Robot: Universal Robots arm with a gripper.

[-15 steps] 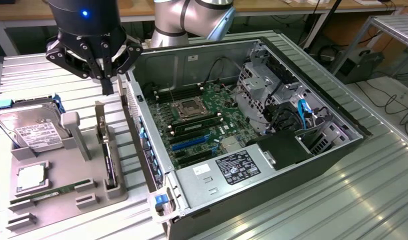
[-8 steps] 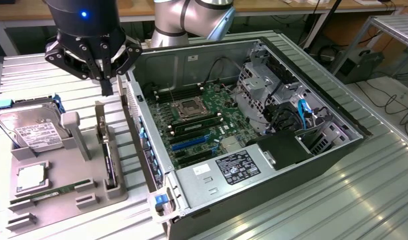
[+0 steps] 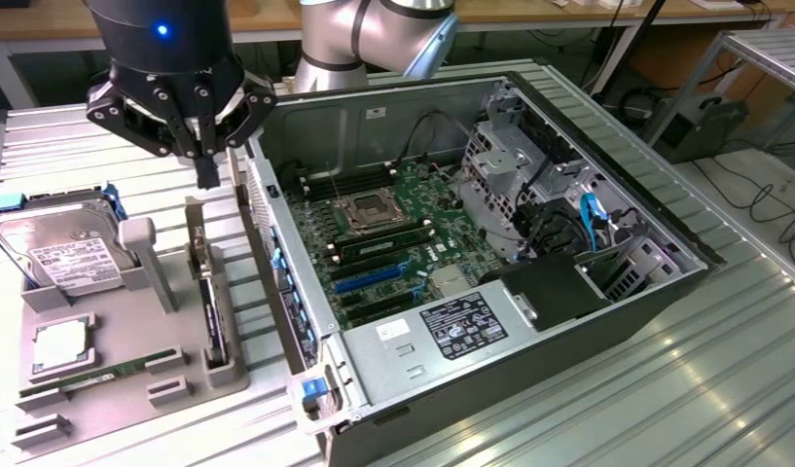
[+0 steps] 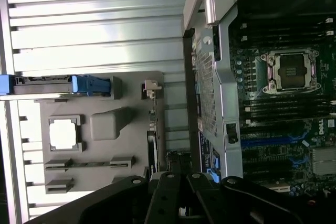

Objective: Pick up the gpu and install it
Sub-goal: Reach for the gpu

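The gpu (image 3: 211, 313) stands on its edge in a slot of the grey holder tray (image 3: 112, 375), with its silvery bracket end toward the far side. In the wrist view the gpu (image 4: 152, 129) is a thin edge-on strip beside the computer case. My gripper (image 3: 207, 177) hangs well above the card, fingers pointing down and shut, with nothing between them. In the wrist view the gripper (image 4: 176, 182) has its dark linkages over the tray's edge.
The open computer case (image 3: 293, 126) lies to the exterior view's right of the tray, with the motherboard and a blue slot (image 3: 371, 277) inside. On the tray are a hard drive (image 3: 66, 253), a processor (image 3: 62, 345) and a RAM stick (image 3: 92, 379).
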